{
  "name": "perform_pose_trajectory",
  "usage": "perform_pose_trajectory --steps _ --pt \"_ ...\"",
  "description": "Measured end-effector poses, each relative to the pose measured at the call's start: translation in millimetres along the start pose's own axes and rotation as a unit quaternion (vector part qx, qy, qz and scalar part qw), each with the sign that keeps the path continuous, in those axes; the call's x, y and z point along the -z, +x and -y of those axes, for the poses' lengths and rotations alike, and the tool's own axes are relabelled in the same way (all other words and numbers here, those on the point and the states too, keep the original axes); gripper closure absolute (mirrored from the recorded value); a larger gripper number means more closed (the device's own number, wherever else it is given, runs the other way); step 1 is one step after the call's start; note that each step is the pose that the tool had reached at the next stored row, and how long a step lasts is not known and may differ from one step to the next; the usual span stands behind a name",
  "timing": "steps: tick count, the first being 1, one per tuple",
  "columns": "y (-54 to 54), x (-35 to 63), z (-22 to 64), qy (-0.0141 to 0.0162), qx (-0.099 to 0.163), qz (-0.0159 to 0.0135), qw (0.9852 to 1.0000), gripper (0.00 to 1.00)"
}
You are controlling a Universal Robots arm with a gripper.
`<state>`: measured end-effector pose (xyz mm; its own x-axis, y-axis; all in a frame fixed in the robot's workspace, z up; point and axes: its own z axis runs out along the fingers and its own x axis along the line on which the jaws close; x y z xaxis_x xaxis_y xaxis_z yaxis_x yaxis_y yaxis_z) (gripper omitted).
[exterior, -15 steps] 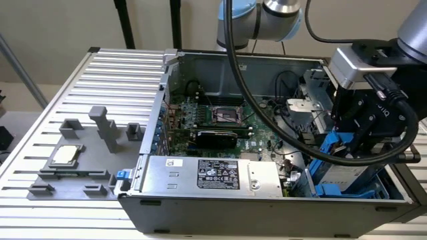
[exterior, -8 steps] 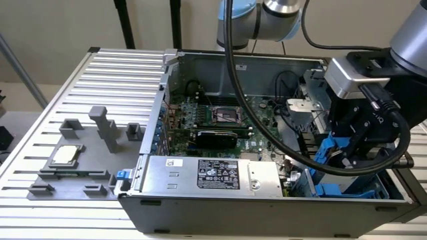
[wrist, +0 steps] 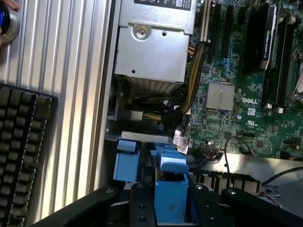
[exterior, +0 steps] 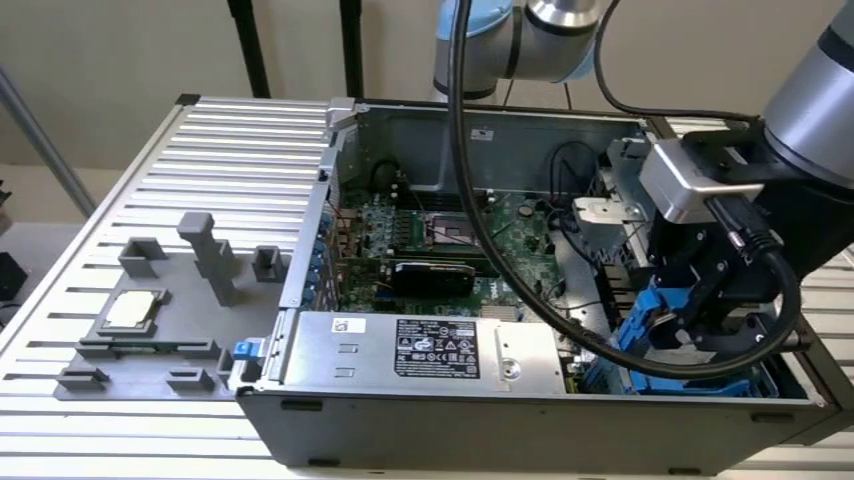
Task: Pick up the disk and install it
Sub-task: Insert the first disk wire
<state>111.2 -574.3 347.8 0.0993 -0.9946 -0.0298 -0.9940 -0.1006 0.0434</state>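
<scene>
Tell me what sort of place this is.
Likely a computer assembly bench: an open desktop PC case with its motherboard exposed sits on a slatted metal table beside a grey parts fixture; the pincer grips the disk.

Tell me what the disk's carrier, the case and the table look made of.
Disk's carrier: bright blue, matte and evenly coloured, likely moulded plastic. Case: grey sheet metal with folded edges and a dull sheen, probably steel. Table: pale ribbed slats with a soft shine, apparently aluminium.
</scene>
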Motion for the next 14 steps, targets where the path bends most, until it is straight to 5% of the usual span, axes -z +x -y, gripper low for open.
perform_pose_trajectory --steps 13,14 --pt "0.6 -5.5 0.2 -0.0006 0.004 0.0018 1.0000 1.00" --pt "0.6 -5.2 0.2 -0.0006 0.004 0.0019 1.0000 0.00"
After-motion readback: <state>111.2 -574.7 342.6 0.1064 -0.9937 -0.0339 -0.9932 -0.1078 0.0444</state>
